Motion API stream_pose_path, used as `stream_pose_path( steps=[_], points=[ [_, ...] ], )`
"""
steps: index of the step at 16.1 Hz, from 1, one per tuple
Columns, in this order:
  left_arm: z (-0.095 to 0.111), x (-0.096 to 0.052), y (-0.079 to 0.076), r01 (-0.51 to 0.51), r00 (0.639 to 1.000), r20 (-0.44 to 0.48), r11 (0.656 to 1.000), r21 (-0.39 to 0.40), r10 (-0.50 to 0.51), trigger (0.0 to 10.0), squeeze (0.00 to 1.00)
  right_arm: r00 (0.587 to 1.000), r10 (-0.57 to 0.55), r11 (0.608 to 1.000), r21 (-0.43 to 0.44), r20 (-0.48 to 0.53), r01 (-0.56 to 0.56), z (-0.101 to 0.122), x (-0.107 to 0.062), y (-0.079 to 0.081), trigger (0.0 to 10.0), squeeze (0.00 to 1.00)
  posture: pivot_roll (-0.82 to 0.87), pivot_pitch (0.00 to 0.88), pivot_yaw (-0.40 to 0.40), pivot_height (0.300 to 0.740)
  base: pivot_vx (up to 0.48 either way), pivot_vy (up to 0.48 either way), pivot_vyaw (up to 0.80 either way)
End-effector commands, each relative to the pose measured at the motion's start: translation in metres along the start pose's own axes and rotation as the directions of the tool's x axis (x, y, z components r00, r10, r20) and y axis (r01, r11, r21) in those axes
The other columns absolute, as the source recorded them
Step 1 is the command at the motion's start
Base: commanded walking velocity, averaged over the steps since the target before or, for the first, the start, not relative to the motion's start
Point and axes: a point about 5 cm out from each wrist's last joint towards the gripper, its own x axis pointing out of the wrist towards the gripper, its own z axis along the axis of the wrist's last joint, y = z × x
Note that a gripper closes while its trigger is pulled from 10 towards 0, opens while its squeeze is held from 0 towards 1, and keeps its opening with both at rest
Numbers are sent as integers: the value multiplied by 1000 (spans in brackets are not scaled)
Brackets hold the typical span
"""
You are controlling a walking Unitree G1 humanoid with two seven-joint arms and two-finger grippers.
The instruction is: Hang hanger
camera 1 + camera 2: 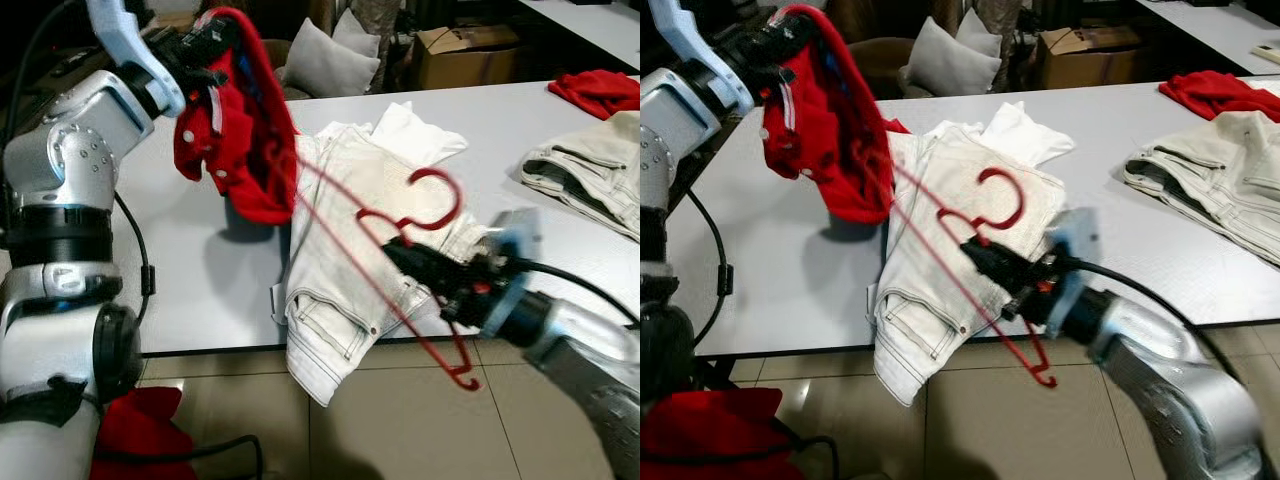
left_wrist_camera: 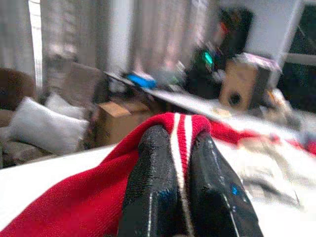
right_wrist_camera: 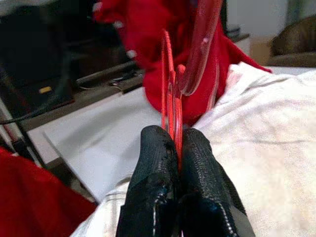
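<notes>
Your left gripper [image 1: 212, 42] is raised above the far left part of the table [image 1: 200, 270], fingers [image 2: 153, 187] clamped together on a fold of the red garment [image 1: 235, 140], which hangs from it clear of the tabletop. Your right gripper [image 1: 980, 255] sits over the table's near edge, its fingers [image 3: 155, 182] pinched on the red hanger [image 1: 400, 270] just below the hook. The hanger is off the table and tilted: one end reaches up into the red garment, the other sticks out past the near edge over the floor, and the hook curls above the white jeans [image 1: 350, 250] spread mid-table. More pale trousers [image 1: 590, 170] lie at the table's right side, with another red cloth [image 1: 600, 90] at its far right corner.
</notes>
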Motion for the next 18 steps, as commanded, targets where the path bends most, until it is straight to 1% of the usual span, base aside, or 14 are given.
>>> stream_pose_path(
  steps=[1,2,3,4,6,7,8,11,12,14,16,17,18],
  points=[
    [4,-2,-14,81,997,-27,995,66,-79,0,0,1000,-15,1000,6,-26,15,-2,7,-2,10000,0,38,0,87,740,0,0,0],
    [0,-5,-20,106,993,-63,990,94,-100,0,0,999,-5,1000,25,-42,6,-5,20,-3,10000,0,40,0,84,740,0,0,0],
    [-1,-8,-26,131,989,-82,986,100,-123,0,0,999,-5,999,47,-51,8,-8,32,-5,10000,0,42,0,83,740,0,0,0],
    [-1,-8,-28,140,988,-86,985,102,-131,0,0,998,-8,998,56,-55,11,-9,36,-6,10000,0,46,0,80,740,0,0,0],
    [1,-15,-34,162,983,-107,977,141,-148,0,0,995,-39,993,106,-87,48,-17,58,-15,10000,0,63,0,64,740,0,0,0],
    [3,-18,-33,142,986,-109,975,169,-125,0,0,988,-77,990,109,-134,91,-22,63,-20,10000,0,73,0,55,740,0,0,0],
    [7,-22,-19,30,995,-97,973,227,-8,0,0,982,-102,982,140,-157,125,-19,65,-23,10000,0,89,0,34,740,0,0,0],
    [9,-27,-8,-68,993,-79,962,263,92,0,0,986,-83,978,179,-144,109,-13,63,-20,10000,0,89,0,31,740,0,0,0],
    [9,-29,-9,-67,993,-81,963,261,91,0,0,989,-63,974,209,-133,90,-8,60,-17,10000,0,84,0,32,740,0,0,0],
    [7,-28,-9,-77,991,-84,956,282,104,0,0,986,-70,974,203,-150,100,-7,56,-15,10000,0,82,0,33,740,0,0,0],
    [6,-28,-8,-79,990,-87,953,292,109,0,0,984,-91,971,206,-156,122,-5,53,-18,10000,0,77,0,38,740,0,0,0],
    [7,-28,-8,-75,991,-87,953,295,105,0,0,981,-113,966,214,-156,146,-3,52,-21,10000,0,75,0,41,740,0,0,0],
    [8,-28,-9,-63,992,-90,952,300,94,0,0,969,-177,953,217,-172,213,-3,54,-31,10000,0,72,0,46,740,0,0,0]
  ],
)
